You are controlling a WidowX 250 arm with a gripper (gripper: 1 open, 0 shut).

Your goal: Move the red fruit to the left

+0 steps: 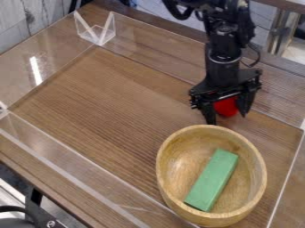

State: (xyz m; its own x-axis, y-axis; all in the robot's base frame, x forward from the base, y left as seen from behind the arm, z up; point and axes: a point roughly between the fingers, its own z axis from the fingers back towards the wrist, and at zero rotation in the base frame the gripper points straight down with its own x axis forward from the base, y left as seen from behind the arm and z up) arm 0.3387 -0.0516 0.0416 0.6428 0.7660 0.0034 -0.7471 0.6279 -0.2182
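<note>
The red fruit [226, 107] is a small bright-red round toy lying on the wooden table at the right, just behind the wooden bowl. My gripper [226, 100] points down over it, jaws open, with one black finger on each side of the fruit. The fingers hide most of the fruit; only a red patch shows between them. Whether the fingers touch the fruit cannot be told.
A wooden bowl [177, 153] holding a green rectangular block [212, 180] sits at the front right, close to the fruit. Clear plastic walls [48, 75] surround the table. A clear plastic stand [94, 30] is at the back left.
</note>
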